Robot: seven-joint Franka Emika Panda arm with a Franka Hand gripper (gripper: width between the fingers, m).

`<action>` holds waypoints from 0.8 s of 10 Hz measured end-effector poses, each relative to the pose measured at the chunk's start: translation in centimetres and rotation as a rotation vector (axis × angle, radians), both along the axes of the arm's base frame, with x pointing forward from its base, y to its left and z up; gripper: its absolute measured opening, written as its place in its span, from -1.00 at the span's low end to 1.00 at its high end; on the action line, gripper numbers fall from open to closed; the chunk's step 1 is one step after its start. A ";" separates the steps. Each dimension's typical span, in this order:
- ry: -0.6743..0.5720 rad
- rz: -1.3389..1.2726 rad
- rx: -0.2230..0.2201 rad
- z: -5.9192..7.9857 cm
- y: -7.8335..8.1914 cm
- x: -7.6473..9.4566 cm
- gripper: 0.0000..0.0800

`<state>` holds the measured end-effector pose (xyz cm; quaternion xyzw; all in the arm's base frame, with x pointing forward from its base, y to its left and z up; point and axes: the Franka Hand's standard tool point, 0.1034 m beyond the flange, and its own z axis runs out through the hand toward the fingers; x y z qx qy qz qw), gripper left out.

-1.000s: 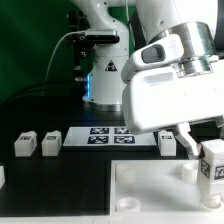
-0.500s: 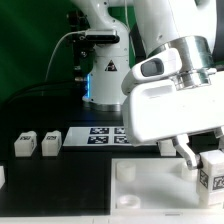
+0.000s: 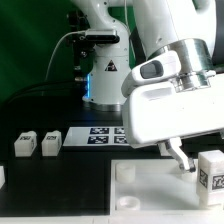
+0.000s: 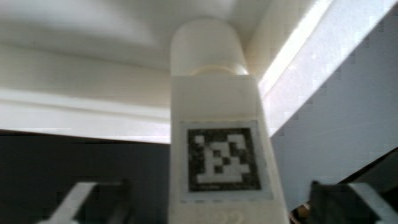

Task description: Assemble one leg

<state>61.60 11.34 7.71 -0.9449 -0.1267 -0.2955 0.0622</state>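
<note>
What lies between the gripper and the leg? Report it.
Nothing. In the wrist view the gripper straddles the leg, with a bare gap on each side.

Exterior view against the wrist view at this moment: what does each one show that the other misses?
Only the exterior view: two loose legs lying beside the marker board, and the bulk of the arm above them. Only the wrist view: both pincer fingers, one on each side of the leg with a gap at each, jaws open, and the leg's tag close up. Both: that same tagged leg standing upright, with the pincer not gripping it.
</note>
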 end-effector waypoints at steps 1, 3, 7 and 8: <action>0.001 0.000 0.000 0.0 0.0 0.0 0.54; 0.001 0.000 0.000 -0.1 0.0 0.0 0.61; 0.003 0.000 0.000 -0.1 0.0 -0.1 0.62; 0.003 0.000 0.000 -0.2 0.0 -0.1 0.62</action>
